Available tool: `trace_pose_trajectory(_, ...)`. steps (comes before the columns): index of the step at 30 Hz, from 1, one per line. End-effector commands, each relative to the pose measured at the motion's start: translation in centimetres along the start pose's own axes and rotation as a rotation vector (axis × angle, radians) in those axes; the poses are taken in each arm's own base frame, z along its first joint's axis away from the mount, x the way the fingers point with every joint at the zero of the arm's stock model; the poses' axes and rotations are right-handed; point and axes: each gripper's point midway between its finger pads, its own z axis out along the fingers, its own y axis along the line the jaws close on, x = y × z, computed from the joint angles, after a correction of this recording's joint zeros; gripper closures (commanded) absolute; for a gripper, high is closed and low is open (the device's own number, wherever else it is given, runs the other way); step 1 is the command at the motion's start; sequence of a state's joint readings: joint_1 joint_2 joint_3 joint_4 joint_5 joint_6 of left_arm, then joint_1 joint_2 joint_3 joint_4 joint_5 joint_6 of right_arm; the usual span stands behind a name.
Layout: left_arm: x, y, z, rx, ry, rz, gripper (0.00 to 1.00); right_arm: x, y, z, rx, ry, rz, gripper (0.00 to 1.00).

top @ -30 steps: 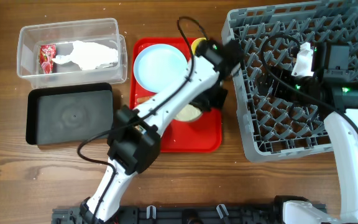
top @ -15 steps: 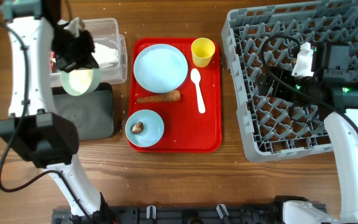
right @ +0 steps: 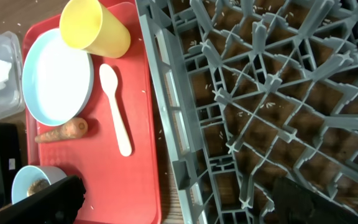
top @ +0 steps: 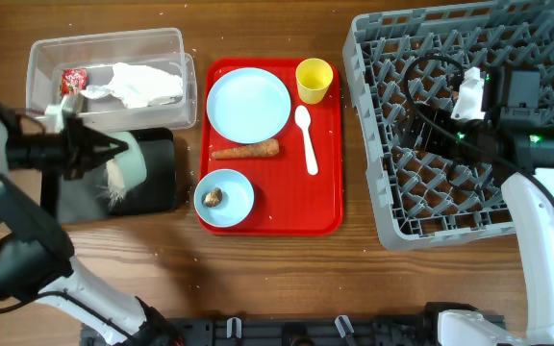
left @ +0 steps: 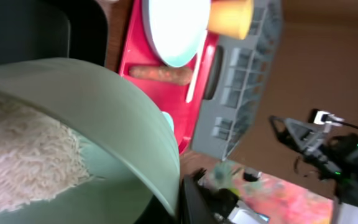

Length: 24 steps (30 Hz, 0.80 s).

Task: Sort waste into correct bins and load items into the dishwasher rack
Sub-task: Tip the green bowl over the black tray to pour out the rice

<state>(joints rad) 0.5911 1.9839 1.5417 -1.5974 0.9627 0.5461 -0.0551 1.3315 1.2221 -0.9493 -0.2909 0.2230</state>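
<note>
**Near zone.** A light blue bowl (top: 227,195) sits on the near left corner of the red serving tray (top: 291,207) and holds a small brown food lump (top: 213,197). To its left, the black tray (top: 157,187) lies on the wooden table (top: 287,279).

**Left arm.** Over the black tray, the left gripper (top: 109,152) is clamped on the rim of the pale green bowl (top: 135,159), which is tipped on its side. The left wrist view shows a mass of white rice (left: 23,149) against the bowl's inner wall. From overhead, a white clump shows at the bowl's lip above the tray floor.

**Middle zone.** An orange carrot (top: 246,150) lies crosswise on the red tray, between the light blue bowl and the light blue plate (top: 248,104). The white plastic spoon (top: 306,139) lies lengthwise just right of the plate, its scoop end toward the yellow cup (top: 314,79). The cup stands upright at the tray's far right corner.

**Far left.** The clear tub (top: 104,40) holds the red snack wrapper (top: 72,82) at its left end and the white napkin (top: 142,85) spread beside it.

**Right side.** The grey dishwasher rack (top: 431,192) holds no dishes. The right gripper (right: 176,186) hangs over its far half, fingers spread wide with nothing between them. Loose rice grains (right: 263,106) show on the wood beneath the lattice.
</note>
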Motion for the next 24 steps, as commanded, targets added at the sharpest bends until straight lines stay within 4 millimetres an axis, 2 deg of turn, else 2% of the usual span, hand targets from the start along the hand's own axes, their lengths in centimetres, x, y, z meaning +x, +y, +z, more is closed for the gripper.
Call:
trace_pose_trajectory(1,-0.6,0.0,-2.1,0.167,-0.169,0.093,0.96,-0.3,0.2,-0.1,0.001,-0.004,-0.009,0.00)
trace_pose_trajectory(4,-1.4,0.8,-4.0,0.238,-0.288,0.066,0.96,-0.3,0.2,-0.1,0.001,-0.004,-0.009,0.00)
trace_pose_trajectory(9,-2.8,0.1,-7.7,0.375,-0.457,0.012,0.96,-0.3,0.2,-0.1,0.002,-0.004,-0.009,0.00)
trace_pose_trajectory(11,-2.9,0.2,-8.5,0.407,-0.473,-0.061,0.96,-0.3,0.2,-0.1,0.002,-0.004,-0.009,0.00)
trace_pose_trajectory(14,-2.6,0.6,-8.8,0.403,-0.470,-0.102,0.96,-0.3,0.2,-0.1,0.002,-0.002,-0.008,0.00)
trace_pose_trajectory(16,-2.5,2.0,-8.7,0.342,-0.464,-0.083,0.96,-0.3,0.2,-0.1,0.002,-0.002,-0.009,0.00)
trace_pose_trajectory(18,-2.0,1.4,-9.0,0.388,-0.454,-0.164,0.96,-0.2,0.2,-0.1,0.002,-0.001,-0.009,0.00)
trace_pose_trajectory(19,-2.0,1.2,-9.1,0.384,-0.468,-0.106,0.96,-0.2,0.2,-0.1,0.003,-0.001,-0.008,0.00)
trace_pose_trajectory(20,-2.3,2.2,-8.9,0.352,-0.460,-0.115,0.96,-0.3,0.2,-0.1,0.002,-0.002,-0.009,0.00)
trace_pose_trajectory(21,-2.3,2.4,-8.8,0.361,-0.448,-0.172,0.96,-0.2,0.2,-0.1,0.002,-0.002,-0.009,0.00)
trace_pose_trajectory(23,-2.3,2.5,-8.8,0.342,-0.456,-0.119,0.96,-0.2,0.2,-0.1,0.002,-0.001,-0.008,0.00)
trace_pose_trajectory(24,-2.5,3.8,-8.5,0.288,-0.442,-0.126,0.96,-0.2,0.2,-0.1,0.002,-0.002,-0.008,0.00)
